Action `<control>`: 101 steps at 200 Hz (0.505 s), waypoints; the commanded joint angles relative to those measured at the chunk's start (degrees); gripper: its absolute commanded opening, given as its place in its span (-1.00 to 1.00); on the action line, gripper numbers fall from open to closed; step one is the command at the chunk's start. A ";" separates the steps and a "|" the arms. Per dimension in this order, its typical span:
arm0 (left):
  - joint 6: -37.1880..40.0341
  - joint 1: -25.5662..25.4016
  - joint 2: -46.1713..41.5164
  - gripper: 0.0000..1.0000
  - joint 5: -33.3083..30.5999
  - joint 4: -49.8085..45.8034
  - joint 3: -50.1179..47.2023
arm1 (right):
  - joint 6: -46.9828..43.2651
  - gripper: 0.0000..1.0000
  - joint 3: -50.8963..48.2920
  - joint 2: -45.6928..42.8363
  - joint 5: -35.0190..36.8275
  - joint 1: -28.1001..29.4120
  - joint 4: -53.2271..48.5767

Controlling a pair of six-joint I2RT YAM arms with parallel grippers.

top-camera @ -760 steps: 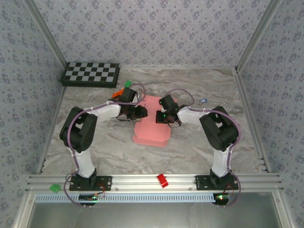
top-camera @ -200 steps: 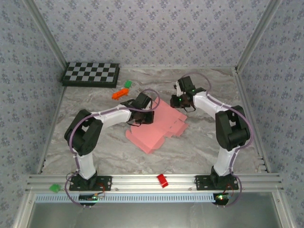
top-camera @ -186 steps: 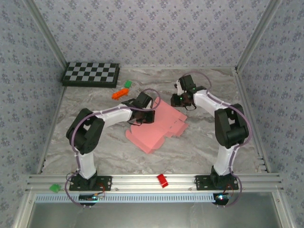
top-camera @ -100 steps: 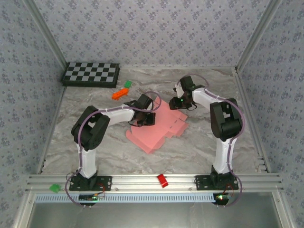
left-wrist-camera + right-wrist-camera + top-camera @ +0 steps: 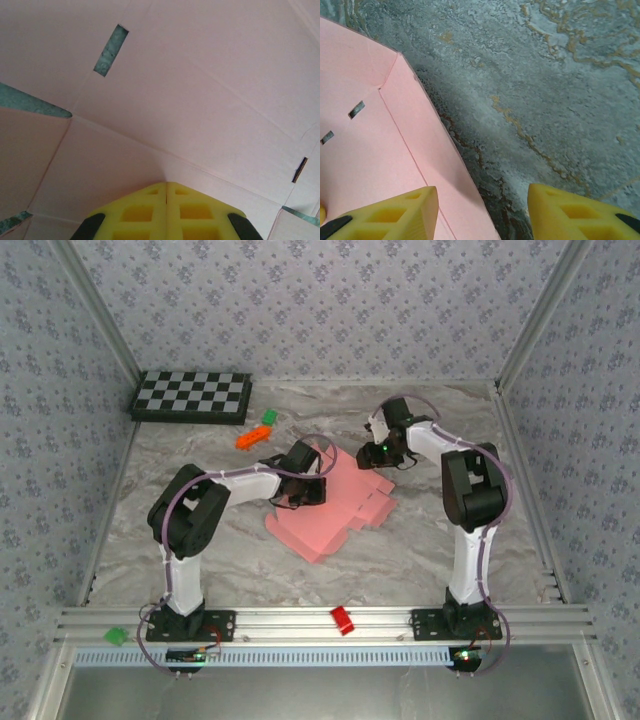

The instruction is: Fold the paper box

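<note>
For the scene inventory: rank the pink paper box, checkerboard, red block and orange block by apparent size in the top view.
1. paper box, lying mostly flat.
2. checkerboard, though it sits farther back.
3. red block and orange block: look alike, not ranked.

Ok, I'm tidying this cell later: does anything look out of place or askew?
Yes. A red block and a green block sit on the near rail, off the table. The box lies flat and unfolded, skewed to the table's edges.
</note>
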 commanded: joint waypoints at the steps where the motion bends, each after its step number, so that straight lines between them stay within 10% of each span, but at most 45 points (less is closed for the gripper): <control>1: -0.42 -0.14 1.26 -1.00 -1.73 -3.45 -1.83 | -2.19 0.02 2.37 2.54 -2.81 -0.31 -3.31; 101: -0.55 -0.21 1.07 -1.00 -2.15 -3.20 -2.16 | -5.95 -0.33 2.88 1.02 -7.39 -0.16 -5.98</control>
